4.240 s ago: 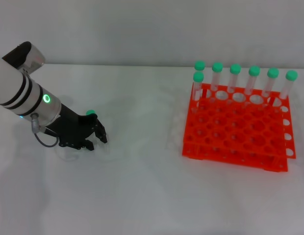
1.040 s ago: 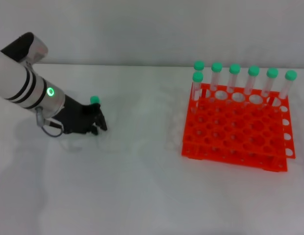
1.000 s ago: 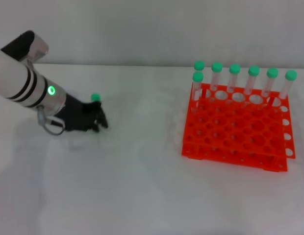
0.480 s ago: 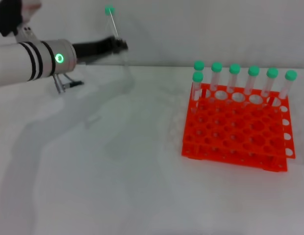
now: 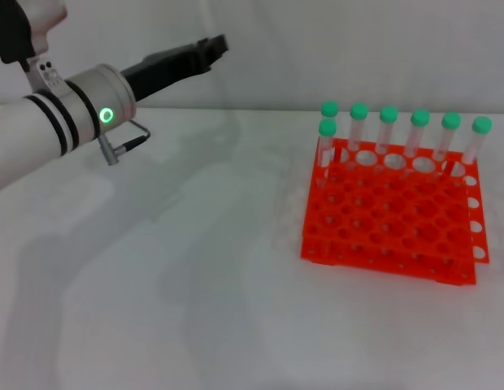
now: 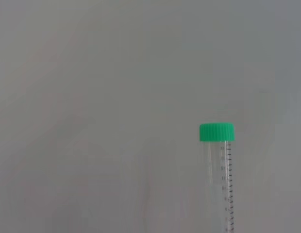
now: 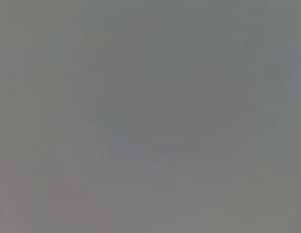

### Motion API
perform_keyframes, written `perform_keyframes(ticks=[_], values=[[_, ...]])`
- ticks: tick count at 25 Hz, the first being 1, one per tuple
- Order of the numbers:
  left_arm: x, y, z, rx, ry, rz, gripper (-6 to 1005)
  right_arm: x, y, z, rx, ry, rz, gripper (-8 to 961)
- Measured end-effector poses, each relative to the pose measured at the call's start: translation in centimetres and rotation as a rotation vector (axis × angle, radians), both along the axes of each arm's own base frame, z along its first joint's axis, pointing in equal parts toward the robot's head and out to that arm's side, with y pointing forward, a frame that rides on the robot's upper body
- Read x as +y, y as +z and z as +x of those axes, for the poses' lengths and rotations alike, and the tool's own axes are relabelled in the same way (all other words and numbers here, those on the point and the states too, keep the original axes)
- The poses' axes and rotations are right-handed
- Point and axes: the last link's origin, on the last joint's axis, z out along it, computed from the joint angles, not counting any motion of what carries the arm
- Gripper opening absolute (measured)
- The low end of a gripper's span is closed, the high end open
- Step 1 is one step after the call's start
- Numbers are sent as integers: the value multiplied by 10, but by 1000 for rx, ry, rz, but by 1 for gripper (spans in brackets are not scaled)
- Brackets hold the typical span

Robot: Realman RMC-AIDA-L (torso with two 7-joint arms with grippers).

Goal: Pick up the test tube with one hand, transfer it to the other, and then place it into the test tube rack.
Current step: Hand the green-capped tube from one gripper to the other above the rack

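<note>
The left arm (image 5: 49,122), white and silver with black bands and a small green ring light (image 5: 107,115), reached in from about nine o'clock in the head view and rose toward eleven o'clock, well above the white table (image 5: 195,284). Its left gripper (image 5: 211,47) was black and pointed toward one o'clock in front of the pale wall; its fingers lay close together, nearly closed. In that view the tube itself could hardly be made out against the wall. The left wrist view showed the test tube (image 6: 221,179) standing upright before a plain grey background, clear-walled with a printed scale down one side and a round green cap (image 6: 216,132) on top, so the fingers appeared to be clamped on its lower part, though the contact itself lay outside that picture. The tube was therefore up in the air with the left gripper, well apart from the rack. Further over, at about three o'clock in the head view, the orange-red test tube rack (image 5: 390,236) stood on the table, with seven green-capped tubes (image 5: 388,130) upright in its holes along the far side. The right wrist view gave only a flat grey field, and the right gripper appeared in no picture.
</note>
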Motion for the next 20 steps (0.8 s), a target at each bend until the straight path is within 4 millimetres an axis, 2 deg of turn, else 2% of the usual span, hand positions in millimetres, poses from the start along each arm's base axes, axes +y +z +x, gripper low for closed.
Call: perform_keyframes(ticks=[8, 10, 11, 13, 15, 17, 20], values=[[-43, -15, 22, -18, -415, 48, 190, -1, -3, -26, 44, 228, -145, 863], [-47, -19, 24, -13, -444, 35, 190, 1, -1, -37, 38, 303, -202, 863], [-54, -27, 28, 0, -488, 4, 190, 5, 3, -49, 24, 380, -272, 862], [-57, -32, 30, 8, -507, -12, 190, 7, 4, -55, 12, 412, -313, 862], [-63, -45, 34, 24, -538, -52, 191, 16, 8, -76, -44, 508, -465, 862], [-69, -57, 37, 33, -556, -81, 191, 17, 8, -80, -53, 524, -495, 862], [-75, -72, 39, 50, -575, -106, 191, 28, 5, -99, -89, 581, -611, 862]])
